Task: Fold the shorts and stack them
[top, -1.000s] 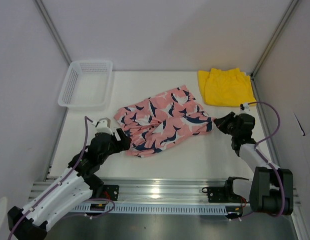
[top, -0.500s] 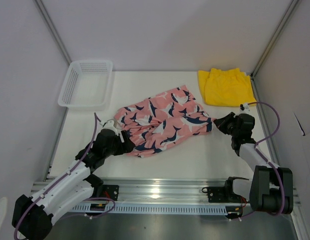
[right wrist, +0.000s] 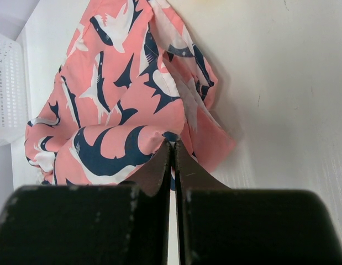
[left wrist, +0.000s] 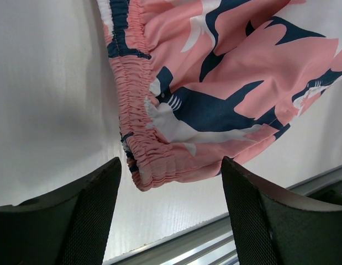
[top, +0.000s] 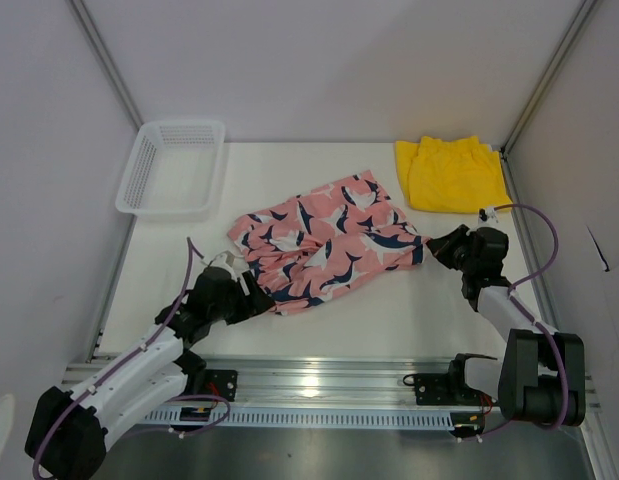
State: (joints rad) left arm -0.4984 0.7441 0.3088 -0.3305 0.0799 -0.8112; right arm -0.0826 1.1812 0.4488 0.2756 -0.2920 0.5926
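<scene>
the pink shorts (top: 324,245), printed with navy-and-white sharks, lie spread and rumpled across the middle of the tabletop (top: 389,310), not yet folded. the yellow shorts (top: 451,175) look already folded flat at the far right corner, well apart from them.

in the last second your left hand (top: 255,297) has slid from the left edge of the waistband round toward its near corner, while the cloth itself has barely shifted. the left wrist view shows that hand (left wrist: 171,185) wide open, a finger on either side of the gathered elastic corner, gripping nothing yet.

your right hand (top: 430,247) has not moved. it stays pinched narrow on the opposite tip of the pink shorts, its fingers (right wrist: 154,176) pressed together with the fabric caught at their ends.

this reads as the set-up for a two-handed stretch, with the left grasp the missing piece. close on the elastic and you can likely pull the garment flat for its first fold.

the white mesh basket (top: 139,175) stands at the far left, apart from both pairs. no brand, label or lettering can be read on either garment, the basket or the arms.
</scene>
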